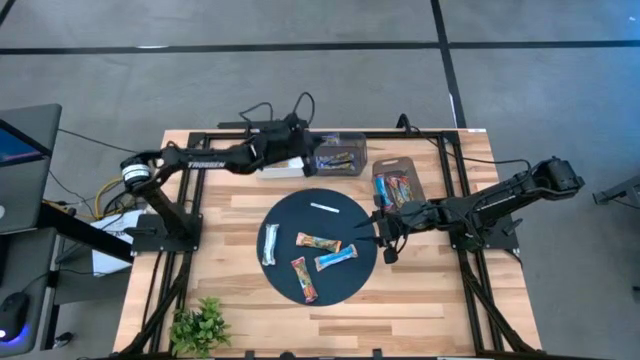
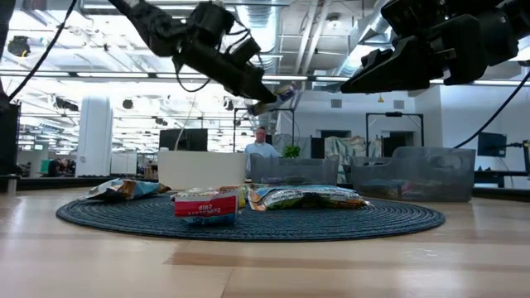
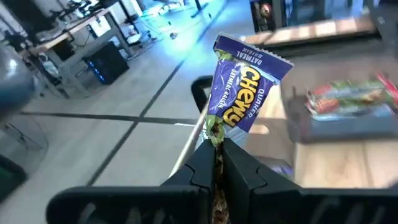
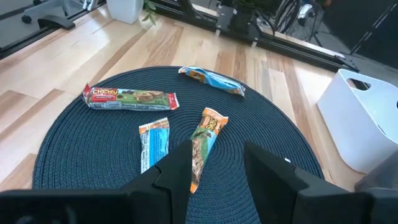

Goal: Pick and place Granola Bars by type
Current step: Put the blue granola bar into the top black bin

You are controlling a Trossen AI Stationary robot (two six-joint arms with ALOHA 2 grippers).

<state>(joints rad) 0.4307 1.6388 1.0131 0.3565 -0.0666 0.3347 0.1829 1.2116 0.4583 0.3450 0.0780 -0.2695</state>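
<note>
Four Granola Bars point(image 1: 308, 258) are left on the round dark mat point(image 1: 290, 215), and we've got one arm busy. Our left gripper point(image 3: 219, 155) is pinched shut on a purple bar point(image 3: 244, 87) that sticks straight out from the fingertips, up near the clear bin point(image 1: 340, 155) at the back. Our right gripper point(image 4: 214, 163) hangs jaws apart over the mat's right edge; the orange-ended bar point(image 4: 204, 144) lies right ahead, lengthwise between them.
</note>
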